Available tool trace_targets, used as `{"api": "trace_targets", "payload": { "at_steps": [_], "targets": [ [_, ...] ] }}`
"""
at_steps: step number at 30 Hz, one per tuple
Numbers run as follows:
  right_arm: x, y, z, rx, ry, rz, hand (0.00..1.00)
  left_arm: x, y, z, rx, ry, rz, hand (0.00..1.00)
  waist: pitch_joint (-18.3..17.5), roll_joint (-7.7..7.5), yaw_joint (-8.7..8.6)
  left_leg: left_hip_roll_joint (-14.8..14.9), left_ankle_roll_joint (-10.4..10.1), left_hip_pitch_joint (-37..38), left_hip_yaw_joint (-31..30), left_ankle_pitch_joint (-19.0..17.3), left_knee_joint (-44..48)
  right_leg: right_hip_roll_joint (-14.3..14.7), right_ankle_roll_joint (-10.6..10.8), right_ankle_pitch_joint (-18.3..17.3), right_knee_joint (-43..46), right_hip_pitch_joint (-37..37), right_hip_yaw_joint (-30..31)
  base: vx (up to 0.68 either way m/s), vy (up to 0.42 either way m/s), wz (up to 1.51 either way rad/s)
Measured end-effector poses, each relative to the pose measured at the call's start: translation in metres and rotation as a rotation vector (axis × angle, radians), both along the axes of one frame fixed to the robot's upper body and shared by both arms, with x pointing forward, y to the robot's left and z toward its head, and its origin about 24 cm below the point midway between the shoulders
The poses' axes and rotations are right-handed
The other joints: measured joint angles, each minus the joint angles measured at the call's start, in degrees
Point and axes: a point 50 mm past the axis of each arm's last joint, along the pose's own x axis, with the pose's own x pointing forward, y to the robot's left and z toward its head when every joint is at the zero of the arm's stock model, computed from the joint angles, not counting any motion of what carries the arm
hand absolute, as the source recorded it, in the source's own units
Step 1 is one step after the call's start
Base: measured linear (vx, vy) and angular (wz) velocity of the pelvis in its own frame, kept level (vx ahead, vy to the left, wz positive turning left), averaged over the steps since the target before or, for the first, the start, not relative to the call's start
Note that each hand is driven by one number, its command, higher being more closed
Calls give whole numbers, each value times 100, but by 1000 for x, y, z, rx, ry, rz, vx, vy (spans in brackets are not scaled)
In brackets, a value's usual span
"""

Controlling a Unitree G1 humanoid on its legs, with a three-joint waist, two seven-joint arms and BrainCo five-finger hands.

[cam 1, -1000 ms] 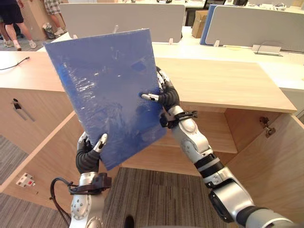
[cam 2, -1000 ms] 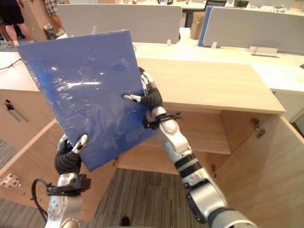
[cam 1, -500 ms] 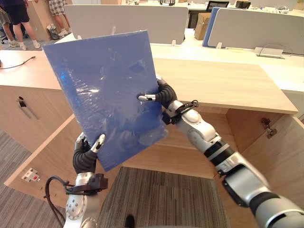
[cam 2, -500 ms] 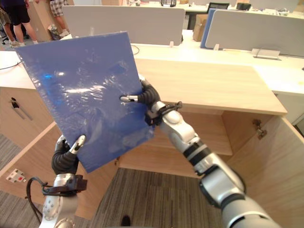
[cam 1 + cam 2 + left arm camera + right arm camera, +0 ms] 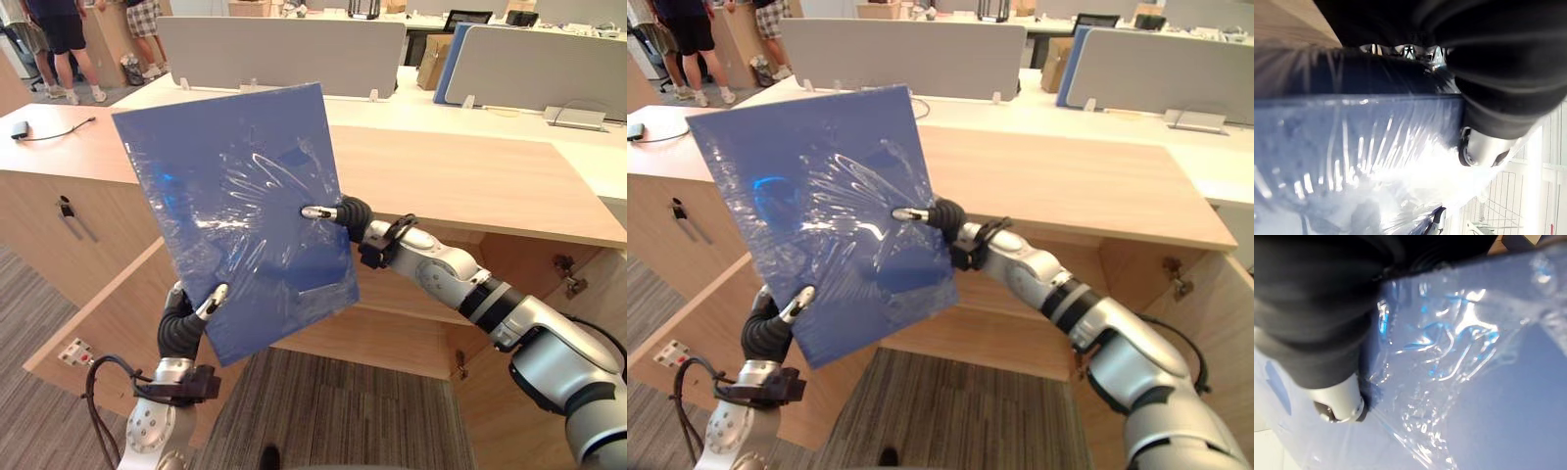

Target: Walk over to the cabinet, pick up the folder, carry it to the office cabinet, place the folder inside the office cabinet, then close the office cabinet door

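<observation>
I hold a blue folder (image 5: 240,211) wrapped in clear film upright and tilted in front of the open wooden office cabinet (image 5: 460,176). My left hand (image 5: 181,328) is shut on its lower left corner, thumb on the front face. My right hand (image 5: 348,213) pinches the folder's right edge at mid height, with the thumb on the front and the fingers behind the cover. In the left wrist view the filmed folder (image 5: 1352,142) lies against that hand's thumb (image 5: 1479,147). The right wrist view shows the folder (image 5: 1474,382) under its thumb (image 5: 1339,404).
The cabinet's left door (image 5: 108,313) and right door (image 5: 549,392) swing out towards me, with a shelf (image 5: 392,294) inside. A neighbouring cabinet (image 5: 69,215) stands at the left. Grey desk partitions (image 5: 284,49), a cardboard box (image 5: 431,59) and people (image 5: 59,39) are behind.
My right hand's fingers have curled in behind the folder's edge, and its forearm has swung out to the right and lies more level. The whole picture has shifted, so the camera has moved. The left hand keeps its grip.
</observation>
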Motion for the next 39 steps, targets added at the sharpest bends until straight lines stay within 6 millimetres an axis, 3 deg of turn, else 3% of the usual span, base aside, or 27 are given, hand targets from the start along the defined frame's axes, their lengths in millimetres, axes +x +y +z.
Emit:
{"api": "trace_targets", "payload": {
  "at_steps": [6,11,17,19,21,25,29,31,34,39],
  "targets": [
    [-3,-7,4,27,-17,-5,100,1,-5,1,-2,-16,-44,0,-2,-3,-6,1,-1,-8,21,-2,1,-8,1,1,9,-26,23,1,2,-1],
    [-24,-38,18,149,-161,-77,100,0,-22,-3,-21,-22,-175,0,-4,0,-75,-1,0,-19,109,-7,0,-38,3,1,67,-127,139,5,21,-11],
    [-44,-86,50,400,-483,-463,100,-7,-20,-75,-175,338,-200,0,-43,65,-441,8,10,-19,170,-13,-3,-46,24,12,88,-182,202,-14,21,-8],
    [-50,-109,35,372,-491,-634,100,-15,-16,-101,-215,469,-186,0,-43,65,-479,12,12,-19,195,-15,-4,-46,39,22,76,-192,231,-21,24,-6],
    [-56,-116,13,257,-457,-731,100,-22,-13,-117,-221,554,-163,0,-42,68,-497,23,16,-19,238,-21,-23,-39,45,34,46,-205,277,-25,27,-11],
    [-63,-114,-12,107,-418,-755,100,-30,-6,-140,-199,659,-103,0,-44,66,-499,59,4,-55,306,-51,-28,-2,35,114,-104,-208,335,-5,17,-11],
    [-71,-99,-42,15,-335,-666,100,-51,4,-173,-152,833,-51,0,-63,56,-495,108,-26,-102,401,-84,-25,48,20,150,-136,-296,460,28,2,-14],
    [-79,-84,-79,-19,-174,-547,100,-64,10,-191,-157,934,-5,0,-63,55,-504,120,-43,-101,401,-98,-20,68,21,151,-160,-275,460,56,-9,-1],
    [-90,-66,-112,-84,-28,-409,100,-79,27,-209,-157,1042,121,0,-58,50,-492,131,-59,-101,398,-111,-4,83,21,152,-197,-250,456,41,0,1],
    [-96,-57,-121,-263,-110,-331,100,-101,47,-222,-83,1161,275,0,-33,23,-490,139,-68,-88,401,-139,-3,88,21,150,-208,-238,460,0,0,0]
  ]
}}
